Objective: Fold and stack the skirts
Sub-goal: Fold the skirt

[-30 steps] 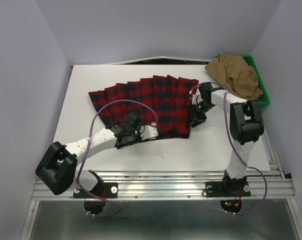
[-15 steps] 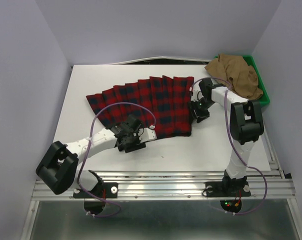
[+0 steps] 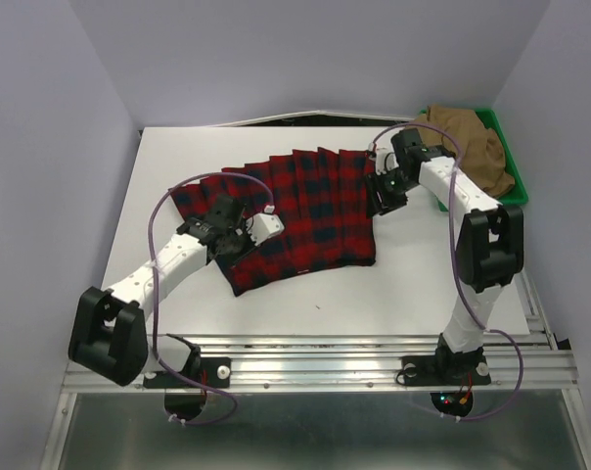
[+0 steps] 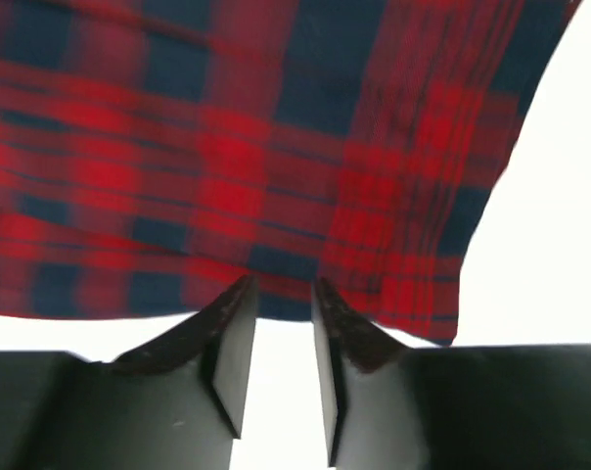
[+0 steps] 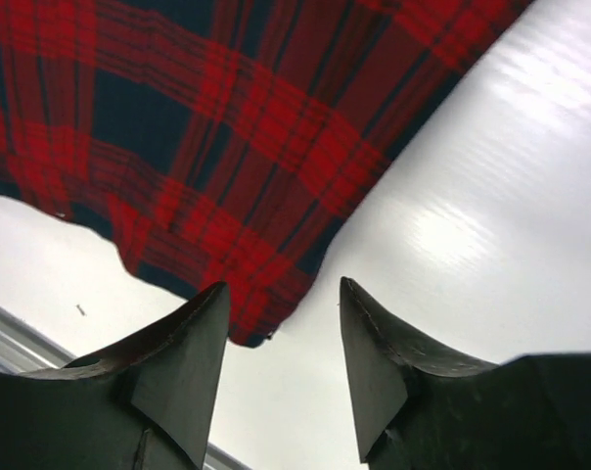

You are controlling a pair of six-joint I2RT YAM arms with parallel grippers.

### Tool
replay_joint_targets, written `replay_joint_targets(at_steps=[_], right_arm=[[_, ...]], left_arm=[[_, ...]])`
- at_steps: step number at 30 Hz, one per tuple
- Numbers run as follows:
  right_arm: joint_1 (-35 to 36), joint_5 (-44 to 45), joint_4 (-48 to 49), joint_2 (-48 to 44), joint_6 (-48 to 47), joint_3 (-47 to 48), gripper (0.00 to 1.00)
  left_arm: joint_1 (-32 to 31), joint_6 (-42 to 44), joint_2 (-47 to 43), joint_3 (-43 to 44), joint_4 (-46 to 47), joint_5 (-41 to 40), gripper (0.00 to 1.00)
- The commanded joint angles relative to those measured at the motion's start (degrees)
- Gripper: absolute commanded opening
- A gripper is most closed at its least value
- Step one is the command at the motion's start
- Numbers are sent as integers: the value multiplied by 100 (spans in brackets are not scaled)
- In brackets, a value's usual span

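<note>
Folding the red plaid skirt [image 3: 305, 211] looks like the step in hand. It lies fanned out flat in the middle of the white table [image 3: 423, 284], its pleats spreading toward the left. The tan skirt [image 3: 467, 147] sits crumpled in the green tray [image 3: 518, 186] at the far right corner, apart from the work and not yet dealt with.

The left jaws hang over the near-left part of the plaid cloth. In the wrist view they stand a narrow way apart with bare table showing between them, their tips right at the cloth's edge, gripping nothing. The right jaws are at the skirt's right edge, spread wider and likewise empty, with a corner of plaid just ahead of them.

To fold well, each side probably needs to come down squarely on an edge and pinch the full thickness of cloth, not a single pleat, since loose pleats would likely splay when lifted. The left jaws may need to widen first. Both arms should then lift and travel together, so the carried edge stays straight and lands even with the opposite edge. A flat, compact fold matters, because the other skirt must stack with it.
</note>
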Motion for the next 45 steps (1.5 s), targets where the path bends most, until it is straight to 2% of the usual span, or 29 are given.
replay_joint_targets(at_steps=[1,5,10,14,17,22,24,27,29,31,32,34,38,39,41,45], right_arm=[[327,-434,-121,-156,-6,-351,52],[495,-444,72,27,47,-912,50],[548,426,537,564,3,-1336,44],[548,927,732,950,-32,-1012,43],[548,1156,749,1267,-111,-371,43],[548,1516,758,1820,-453,936,43],[548,1639,749,1979,-611,1316,45],[548,1815,854,2146,-647,1923,46],[548,1903,934,2077,-647,2265,48],[548,1895,943,1901,-699,2407,50],[548,1860,986,1613,-708,2364,52],[548,1694,1135,1243,-717,2163,53],[548,807,1040,381,-665,1513,57],[644,457,1013,232,-630,1372,57],[819,121,986,-173,-508,871,54],[1827,-65,1145,-473,-139,141,48]], left_arm=[[228,447,161,-592,-306,-109,35],[325,588,301,-935,-244,-232,35],[326,703,530,-1357,-42,-347,32],[299,949,627,-1542,-33,-163,30],[124,1089,828,-1604,124,-136,30],[-842,932,1390,-1272,362,-75,30],[-1132,870,1558,-999,293,292,30],[-1808,625,1743,-410,213,655,33],[-2360,345,1673,36,196,908,41],[-2504,45,1533,407,152,1312,44],[-2444,-174,1384,791,-14,1741,46],[-2268,-316,1138,1040,-199,2095,46],[-1189,-431,57,1164,-471,2790,50],[-586,-387,-84,1182,-585,3008,51],[-29,-195,-356,1208,-919,3037,52],[1062,61,-428,1024,-1009,2818,51]])
